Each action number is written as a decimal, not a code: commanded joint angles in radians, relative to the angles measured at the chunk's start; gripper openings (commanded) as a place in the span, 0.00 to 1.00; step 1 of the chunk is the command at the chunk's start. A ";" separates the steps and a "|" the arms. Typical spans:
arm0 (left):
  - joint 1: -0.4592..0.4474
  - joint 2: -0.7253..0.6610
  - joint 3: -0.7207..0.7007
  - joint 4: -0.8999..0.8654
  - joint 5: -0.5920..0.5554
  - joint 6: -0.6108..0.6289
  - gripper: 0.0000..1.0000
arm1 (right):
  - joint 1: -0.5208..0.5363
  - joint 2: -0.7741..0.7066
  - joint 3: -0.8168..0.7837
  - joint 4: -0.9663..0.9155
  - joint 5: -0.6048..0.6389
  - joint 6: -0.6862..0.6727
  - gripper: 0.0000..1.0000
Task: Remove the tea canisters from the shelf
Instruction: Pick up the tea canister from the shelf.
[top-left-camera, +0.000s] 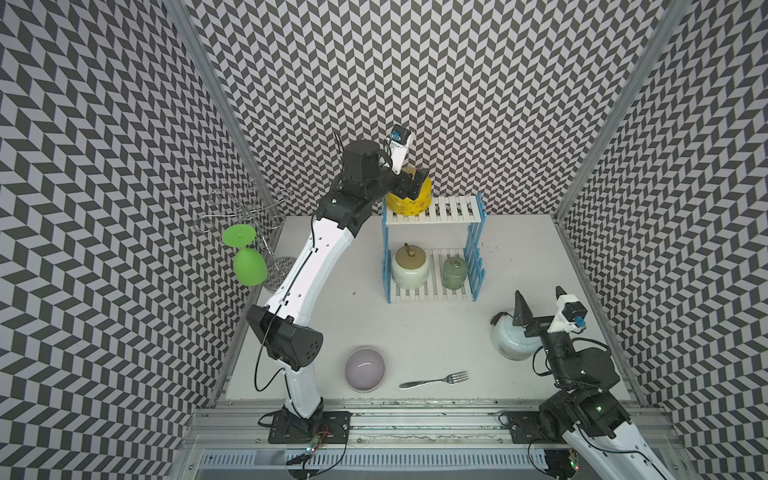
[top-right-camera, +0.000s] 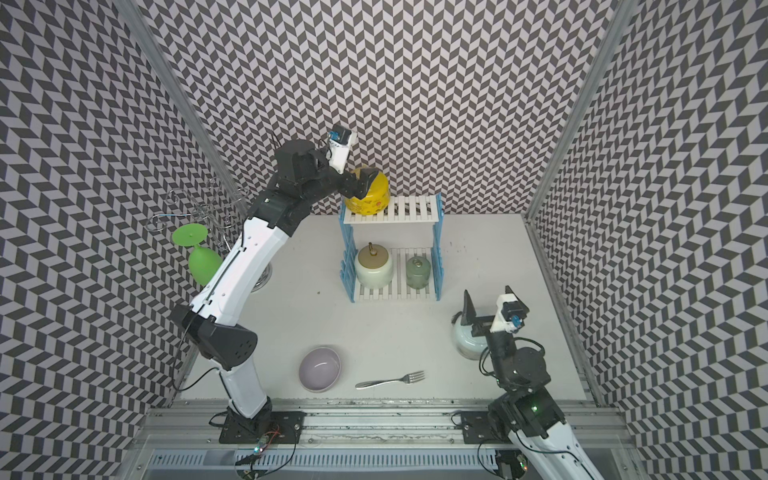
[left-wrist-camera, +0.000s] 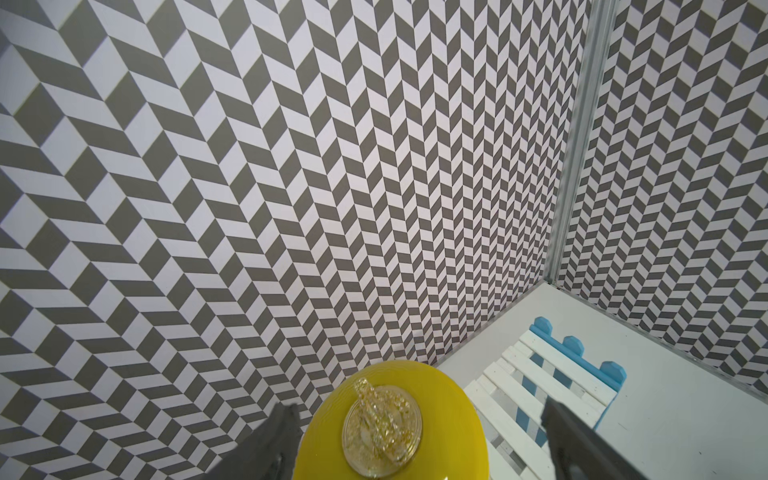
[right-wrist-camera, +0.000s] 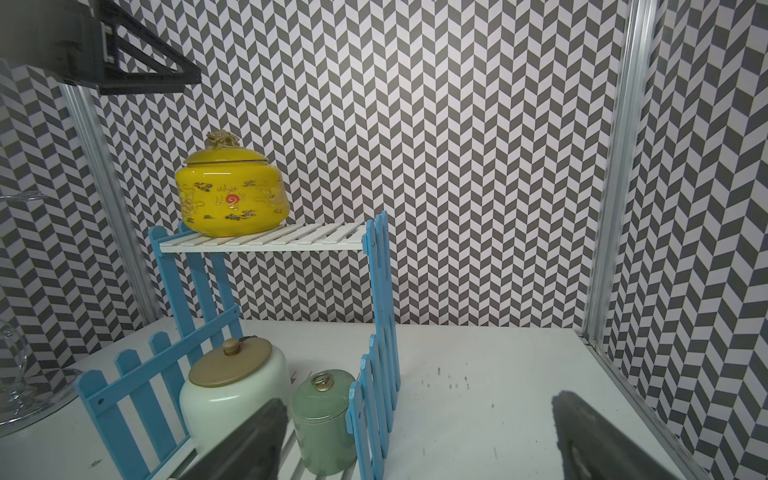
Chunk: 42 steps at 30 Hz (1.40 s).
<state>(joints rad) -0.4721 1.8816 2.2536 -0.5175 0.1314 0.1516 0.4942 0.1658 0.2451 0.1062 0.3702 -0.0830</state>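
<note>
The shelf (top-left-camera: 449, 210) (right-wrist-camera: 299, 237) stands at the back of the table. A yellow canister (top-left-camera: 409, 203) (right-wrist-camera: 232, 199) sits at the left end of its top tier. My left gripper (top-left-camera: 409, 180) (left-wrist-camera: 419, 411) hangs open just above the gold-knobbed lid, apart from it. On the bottom tier stand a cream canister with a tan lid (top-left-camera: 409, 268) (right-wrist-camera: 232, 386) and a small grey-green one (top-left-camera: 454, 272) (right-wrist-camera: 322, 419). A pale blue-white canister (top-left-camera: 509, 343) (top-right-camera: 465, 343) stands on the table at the right. My right gripper (top-left-camera: 540, 301) (right-wrist-camera: 417, 405) is open and empty above it.
A green goblet (top-left-camera: 248, 266) hangs upside down from a chrome wire stand (top-left-camera: 249, 208) at the left wall. A lilac bowl (top-left-camera: 365, 369) and a fork (top-left-camera: 434, 380) lie near the front edge. Patterned walls close in on three sides.
</note>
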 joint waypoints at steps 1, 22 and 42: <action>-0.011 0.049 0.068 -0.084 -0.052 0.005 0.95 | -0.008 -0.008 -0.006 0.043 0.006 -0.004 0.99; -0.010 0.160 0.166 -0.056 -0.110 0.011 0.75 | -0.013 -0.015 -0.007 0.043 0.003 -0.006 1.00; 0.003 0.194 0.166 -0.092 -0.121 0.000 0.53 | -0.019 -0.014 -0.007 0.043 0.004 -0.004 1.00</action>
<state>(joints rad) -0.4747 2.0632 2.3905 -0.5835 0.0135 0.1596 0.4808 0.1555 0.2428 0.1066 0.3698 -0.0860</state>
